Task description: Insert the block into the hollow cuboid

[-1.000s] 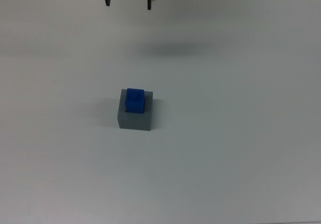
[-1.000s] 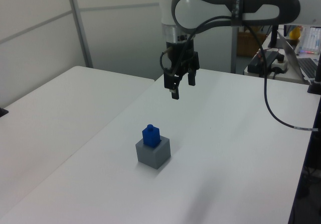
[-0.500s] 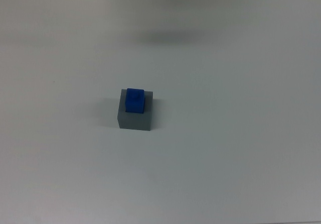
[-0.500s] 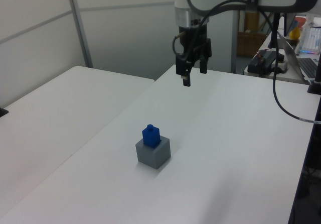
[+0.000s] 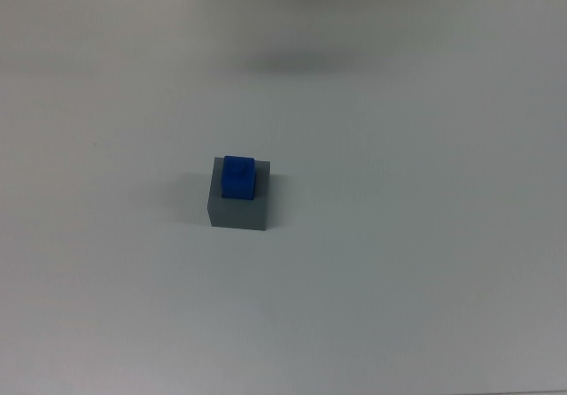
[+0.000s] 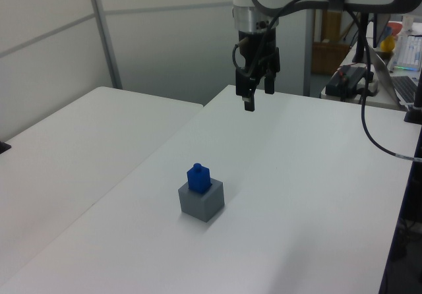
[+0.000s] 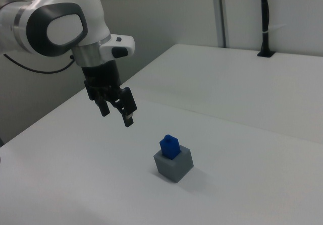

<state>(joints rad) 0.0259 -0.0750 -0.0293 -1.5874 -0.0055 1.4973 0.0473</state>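
The block (image 6: 198,177) – light, rigid, likely slick, best pinched by its flat sides – sits in the hollow cuboid (image 6: 202,201), the gripper (image 6: 258,96) spread empty beyond.

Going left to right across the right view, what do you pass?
Gripper, open and held above the table → blue block sitting in the grey hollow cuboid → black post at the far edge.
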